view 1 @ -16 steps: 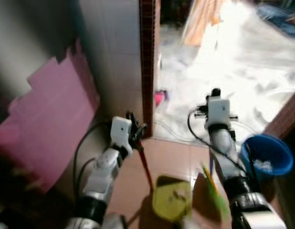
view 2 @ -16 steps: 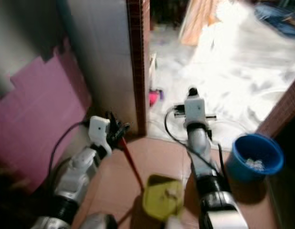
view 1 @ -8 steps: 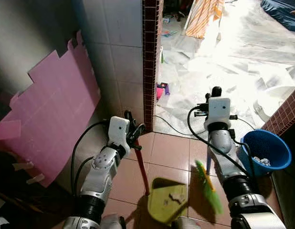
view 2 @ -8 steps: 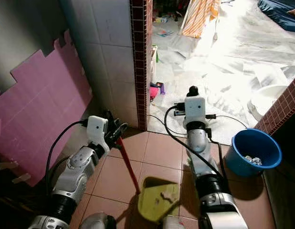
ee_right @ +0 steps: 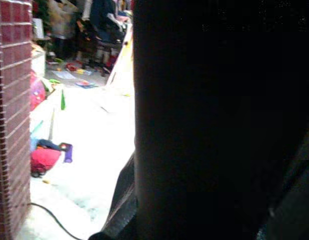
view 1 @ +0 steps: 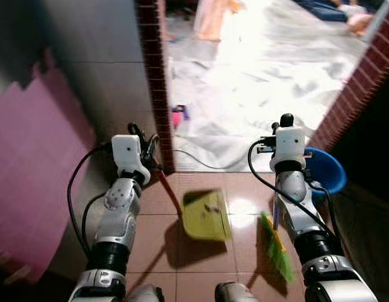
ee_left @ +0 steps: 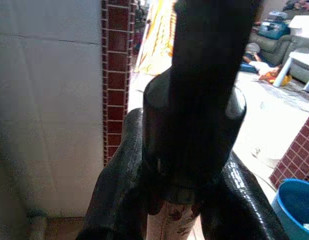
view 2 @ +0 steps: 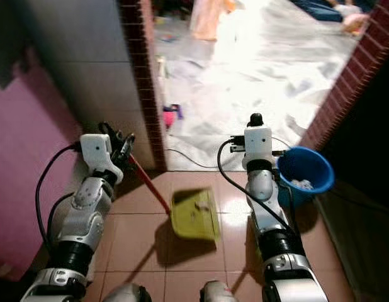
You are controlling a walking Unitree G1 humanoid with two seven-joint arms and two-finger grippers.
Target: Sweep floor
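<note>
Two tools are in play, one per arm. Left gripper (view 1: 146, 143) is clenched round the red handle (view 2: 147, 184) of the yellow-green dustpan (view 2: 194, 216), and the wrist view confirms it, with black fingers (ee_left: 119, 200) wrapped tight on the shaft. From that grip the handle slants down and away to the robot's right, so the pan is held above the terracotta tiled floor (view 2: 138, 233) below and right of the left gripper, roughly midway between the arms, with a few scraps in it. Right gripper (view 2: 256, 121) is up at the doorway edge; whether its fingers are closed I cannot tell, as the wrist view is mostly a dark shaft. Green broom (view 1: 275, 246) hangs below and behind it, bristles angled at the floor, just right of the pan. Blue bucket (view 2: 304, 176) sits close to the right forearm's outer side. My read: the broom is on the nearer side to push dirt leftward into the pan's mouth.
</note>
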